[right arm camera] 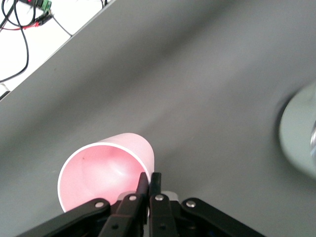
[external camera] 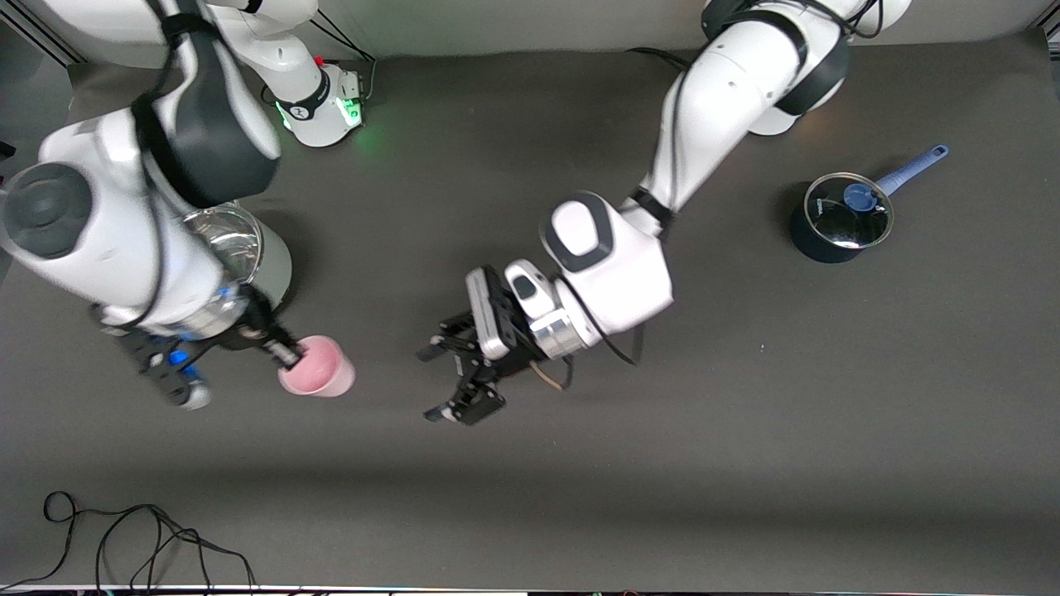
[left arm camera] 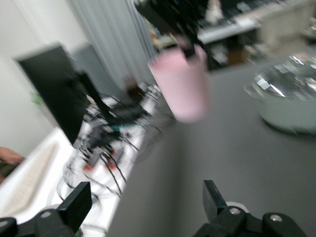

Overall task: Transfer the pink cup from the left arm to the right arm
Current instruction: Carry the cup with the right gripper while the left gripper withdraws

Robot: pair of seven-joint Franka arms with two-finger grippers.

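The pink cup [external camera: 321, 370] hangs from my right gripper [external camera: 291, 356], which is shut on its rim with one finger inside the cup. The cup is held tilted over the table, beside the steel pot. In the right wrist view the cup's open mouth [right arm camera: 98, 170] faces the camera and the right gripper [right arm camera: 149, 180] pinches its rim. My left gripper [external camera: 433, 383] is open and empty over the middle of the table, a short gap from the cup and pointing toward it. The left wrist view shows the cup [left arm camera: 182, 86] ahead of the left gripper [left arm camera: 145, 202].
A steel pot [external camera: 248, 244] stands under my right arm and also shows in the left wrist view [left arm camera: 291, 103]. A dark saucepan with a glass lid and blue handle [external camera: 840, 219] stands toward the left arm's end. A black cable [external camera: 149, 538] lies at the table's near edge.
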